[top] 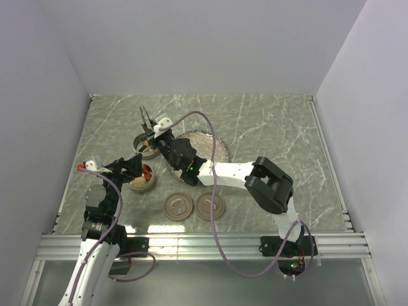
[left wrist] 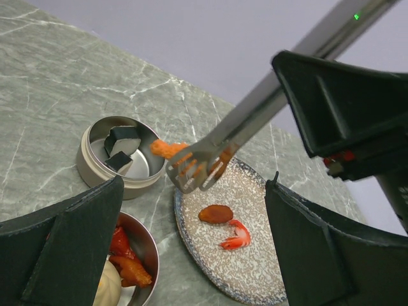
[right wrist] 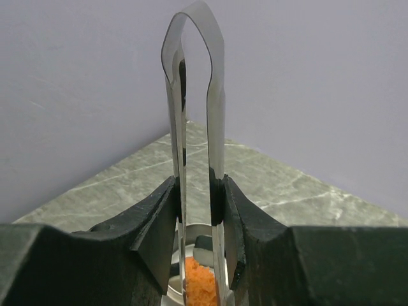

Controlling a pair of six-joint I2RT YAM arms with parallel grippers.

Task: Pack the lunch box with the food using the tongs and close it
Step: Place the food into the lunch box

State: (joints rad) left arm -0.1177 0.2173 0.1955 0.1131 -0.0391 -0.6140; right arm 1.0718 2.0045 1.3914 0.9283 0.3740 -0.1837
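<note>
Tongs (left wrist: 255, 108), judged stiff, slick and springy, are pinched mid-arm by the right gripper (right wrist: 197, 204); a light orange piece (left wrist: 167, 149) is held at their tips; the left gripper (left wrist: 191, 213) is spread.

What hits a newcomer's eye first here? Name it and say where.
The right gripper clamps long steel tongs, whose tips pinch an orange piece at the rim of the far round tin. Beside the tin, the speckled plate holds two reddish pieces, and two round lids lie flat on its near side.
</note>
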